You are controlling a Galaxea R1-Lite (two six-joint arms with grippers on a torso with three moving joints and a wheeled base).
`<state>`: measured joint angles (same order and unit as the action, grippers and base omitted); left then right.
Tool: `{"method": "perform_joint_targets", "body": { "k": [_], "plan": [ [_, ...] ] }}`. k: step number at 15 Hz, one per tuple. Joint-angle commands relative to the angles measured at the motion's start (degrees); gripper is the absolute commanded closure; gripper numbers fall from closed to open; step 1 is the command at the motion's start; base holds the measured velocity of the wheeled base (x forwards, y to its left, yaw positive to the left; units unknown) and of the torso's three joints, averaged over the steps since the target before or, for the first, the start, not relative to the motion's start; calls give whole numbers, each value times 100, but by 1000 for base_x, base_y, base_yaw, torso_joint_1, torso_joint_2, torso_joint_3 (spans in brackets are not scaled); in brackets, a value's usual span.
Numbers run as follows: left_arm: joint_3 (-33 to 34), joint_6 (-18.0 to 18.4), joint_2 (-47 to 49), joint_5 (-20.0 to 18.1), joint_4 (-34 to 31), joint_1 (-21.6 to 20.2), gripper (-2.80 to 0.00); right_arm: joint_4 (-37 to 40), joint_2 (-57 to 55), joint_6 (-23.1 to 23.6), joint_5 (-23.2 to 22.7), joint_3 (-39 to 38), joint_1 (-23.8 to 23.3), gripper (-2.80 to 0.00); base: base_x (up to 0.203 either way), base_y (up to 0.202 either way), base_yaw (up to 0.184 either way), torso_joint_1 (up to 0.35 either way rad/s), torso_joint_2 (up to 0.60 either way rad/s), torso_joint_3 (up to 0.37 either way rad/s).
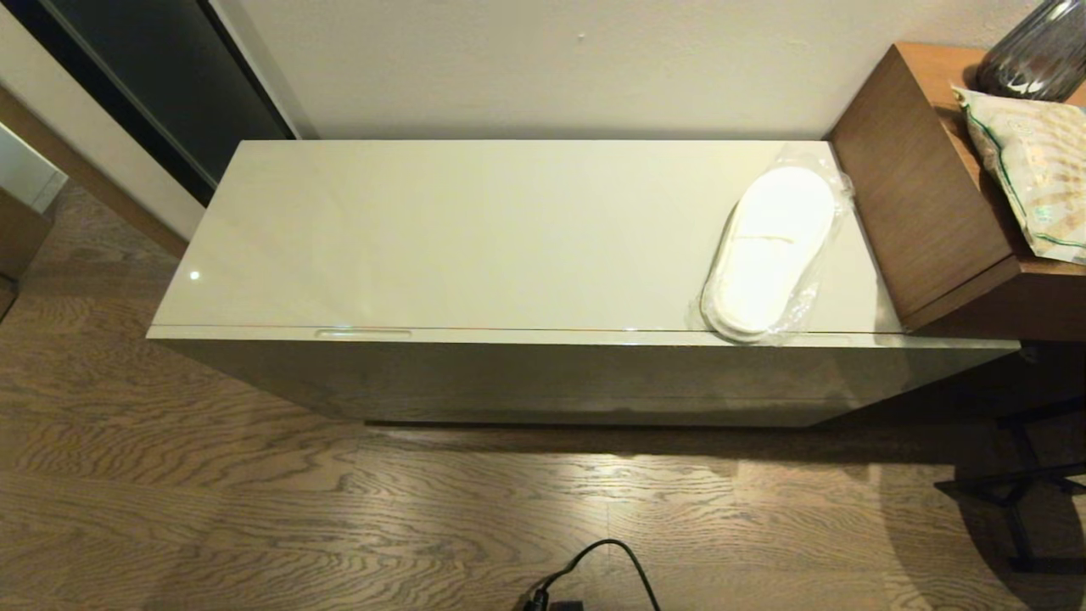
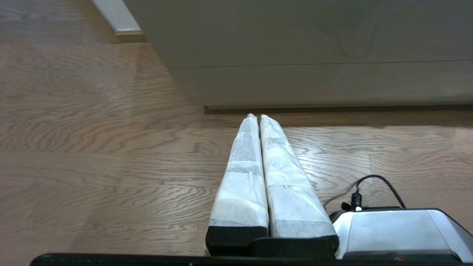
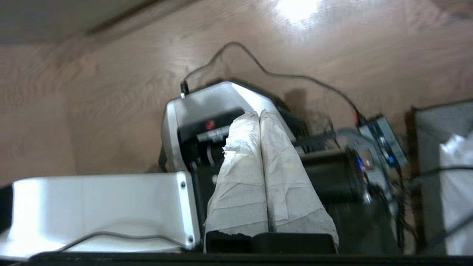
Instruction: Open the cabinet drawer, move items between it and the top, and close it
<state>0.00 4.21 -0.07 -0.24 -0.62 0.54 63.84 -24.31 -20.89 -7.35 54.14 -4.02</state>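
The cabinet drawer (image 1: pixel 543 338) is closed, its front edge flush under the glossy cream top (image 1: pixel 475 238); one oblong notch (image 1: pixel 363 333) shows at the left. White slippers in a clear plastic bag (image 1: pixel 774 250) lie on the top's right end, slightly over the front edge. The tape roll and tissue pack are out of view. My left gripper (image 2: pixel 256 116) hangs low over the floor before the cabinet's base, shut and empty. My right gripper (image 3: pixel 259 112) is parked shut over the robot's base, empty. Neither arm shows in the head view.
A brown wooden side unit (image 1: pixel 942 195) abuts the cabinet's right end, carrying a beige green-edged bag (image 1: pixel 1031 165) and a dark vase (image 1: pixel 1039 51). A black cable (image 1: pixel 607 568) lies on the wood floor in front. A dark stand (image 1: pixel 1018 484) sits at the lower right.
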Motion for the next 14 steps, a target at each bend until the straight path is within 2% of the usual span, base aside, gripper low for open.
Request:
{"method": "perform_joint_targets", "body": {
  "k": [1,4,6,8,10,12,14],
  "plan": [
    [9,1,7,-2,1,-10,0,-525,158,-18,84,-460,-66,0,0,0,0,0,0,0],
    [6,1,7,-2,1,-7,0,-1016,243,-13,535,-709,-178,0,0,0,0,0,0,0],
    [7,1,7,-2,1,-1,0,-1435,289,-9,997,-880,-178,0,0,0,0,0,0,0],
    [3,1,7,-2,1,-10,0,-1864,510,11,1149,-1082,-178,0,0,0,0,0,0,0],
    [7,6,7,-2,1,-3,0,-2064,816,303,1172,-1198,-178,0,0,0,0,0,0,0],
    [0,5,7,-2,1,-9,0,-2135,845,560,1563,-1123,-178,0,0,0,0,0,0,0],
    [9,1,7,-2,1,-1,0,-2270,841,772,1692,-836,-178,0,0,0,0,0,0,0]
  ]
}}
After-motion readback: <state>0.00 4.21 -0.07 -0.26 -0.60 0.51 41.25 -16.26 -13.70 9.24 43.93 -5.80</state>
